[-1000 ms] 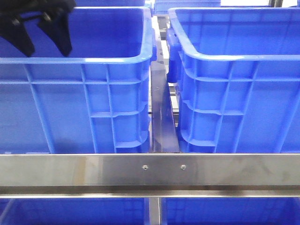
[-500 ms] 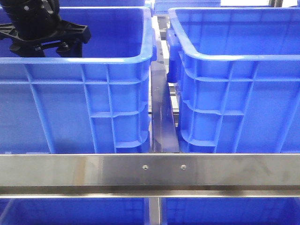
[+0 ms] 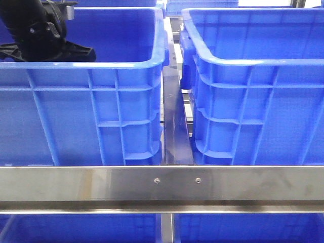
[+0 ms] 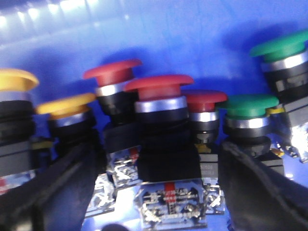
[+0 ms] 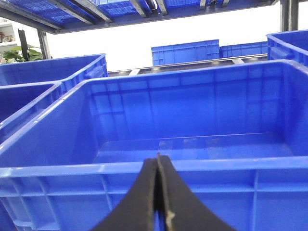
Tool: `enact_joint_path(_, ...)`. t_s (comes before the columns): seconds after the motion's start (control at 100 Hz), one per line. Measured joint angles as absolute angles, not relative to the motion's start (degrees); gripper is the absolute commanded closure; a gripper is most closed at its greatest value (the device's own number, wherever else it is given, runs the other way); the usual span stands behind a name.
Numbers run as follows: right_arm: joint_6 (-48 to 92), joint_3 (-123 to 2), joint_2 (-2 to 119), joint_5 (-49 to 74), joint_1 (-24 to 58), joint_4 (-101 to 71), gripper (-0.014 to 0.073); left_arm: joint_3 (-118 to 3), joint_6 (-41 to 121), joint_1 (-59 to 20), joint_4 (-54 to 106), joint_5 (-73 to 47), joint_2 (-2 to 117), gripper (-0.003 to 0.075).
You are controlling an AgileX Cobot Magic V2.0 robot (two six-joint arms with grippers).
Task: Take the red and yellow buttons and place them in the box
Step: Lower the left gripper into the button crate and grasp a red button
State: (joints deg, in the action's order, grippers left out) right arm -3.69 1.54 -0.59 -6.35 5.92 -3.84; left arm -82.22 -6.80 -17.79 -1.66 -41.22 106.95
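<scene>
since it is reaching for the nearest red button (image 4: 159,89), the left end effector (image 4: 159,192) straddles it wide open, gripping nothing yet.

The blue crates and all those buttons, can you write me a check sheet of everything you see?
Surface: steel shelf rail in front of two deep blue plastic crates.
Job's things: red mushroom-cap buttons and yellow mushroom-cap buttons stand in the left crate; right crate holds no buttons that show.
Clutter: green mushroom-cap buttons among them.
Grippers: left gripper open around a red button; right gripper shut, empty.
Cables: nothing seen.
Surroundings: more blue crates behind.
</scene>
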Motion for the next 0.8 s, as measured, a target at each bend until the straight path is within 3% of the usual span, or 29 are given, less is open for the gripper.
enact_joint_path(0.43,-3.7,1.5,-0.6,-6.3,5.9,-3.8,0.0662,-82.2,-6.8,-17.8,-1.7,-41.2,108.2,0.0241)
enact_joint_path(0.53,-3.7,1.5,-0.6,-6.3,5.9,-3.8,0.0662,-82.2,-6.8,-17.8,-1.7,-41.3,108.2,0.0347)
enact_joint_path(0.65,-3.7,1.5,-0.6,-6.3,5.9,-3.8,0.0662,-82.2,-6.8,-17.8,-1.7,-41.9,108.2,0.055)
enact_joint_path(0.8,-3.7,1.5,-0.6,-6.3,5.9,-3.8,0.0662,-82.3,-6.8,-17.8,-1.6,-41.9,108.2,0.0741)
